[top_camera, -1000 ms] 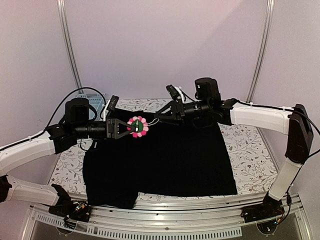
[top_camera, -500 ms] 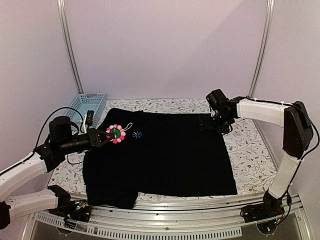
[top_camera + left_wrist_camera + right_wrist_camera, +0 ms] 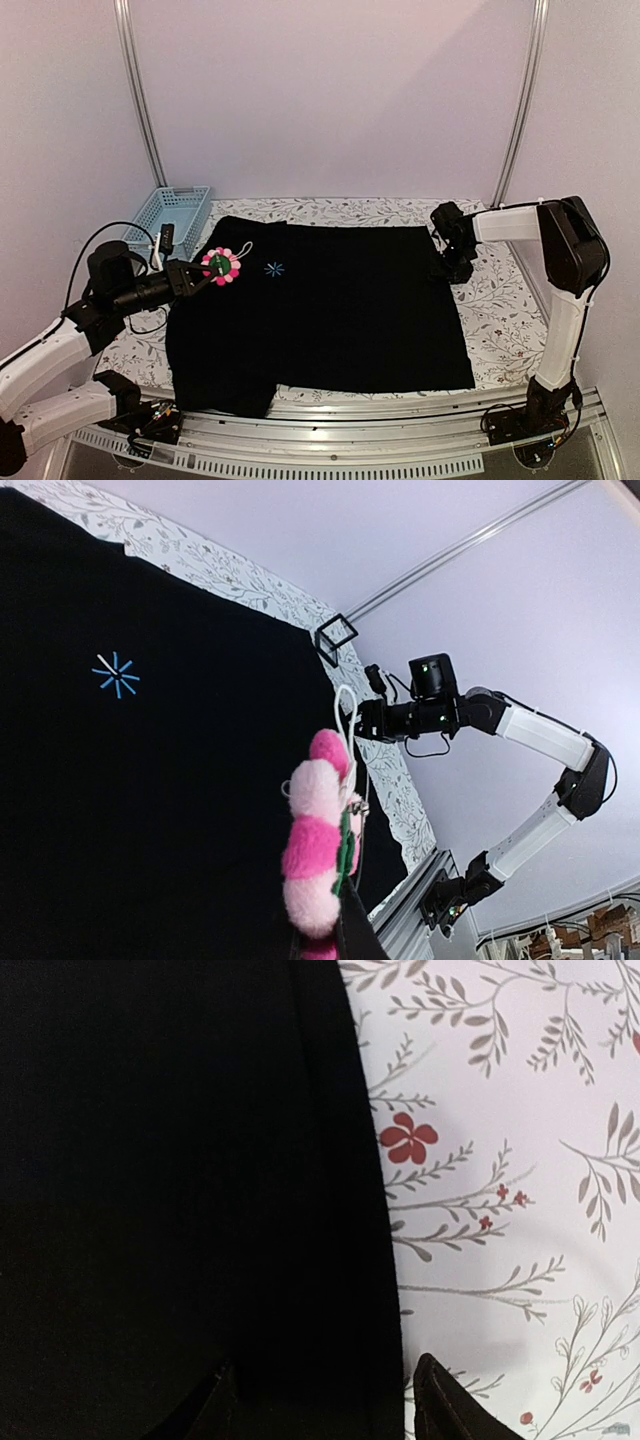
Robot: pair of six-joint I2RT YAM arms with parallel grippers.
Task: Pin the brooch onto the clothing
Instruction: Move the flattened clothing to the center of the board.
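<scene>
The clothing (image 3: pixel 330 310), a black shirt with a small light-blue star emblem (image 3: pixel 274 269), lies flat on the table. My left gripper (image 3: pixel 203 271) hovers over the shirt's upper left part, shut on the brooch (image 3: pixel 221 265), a pink-petalled flower with a green centre. In the left wrist view the brooch (image 3: pixel 318 850) stands edge-on above the gripper (image 3: pixel 335 932), a white cord looped at its top. My right gripper (image 3: pixel 452 264) is low at the shirt's upper right edge. It stands open (image 3: pixel 325 1402), its fingertips (image 3: pixel 440 1400) either side of the shirt's hem (image 3: pixel 370 1260).
A light-blue basket (image 3: pixel 172 215) stands at the back left, just beyond the left gripper. A small black wire stand (image 3: pixel 336 640) sits at the shirt's far corner. The floral tablecloth (image 3: pixel 500 1210) shows bare to the right of the shirt. Metal rails run along the near edge (image 3: pixel 350 415).
The two grippers, which met above the shirt's collar, have drawn apart. The left pulled back left with the brooch. The right swung right and down to the shirt's edge.
</scene>
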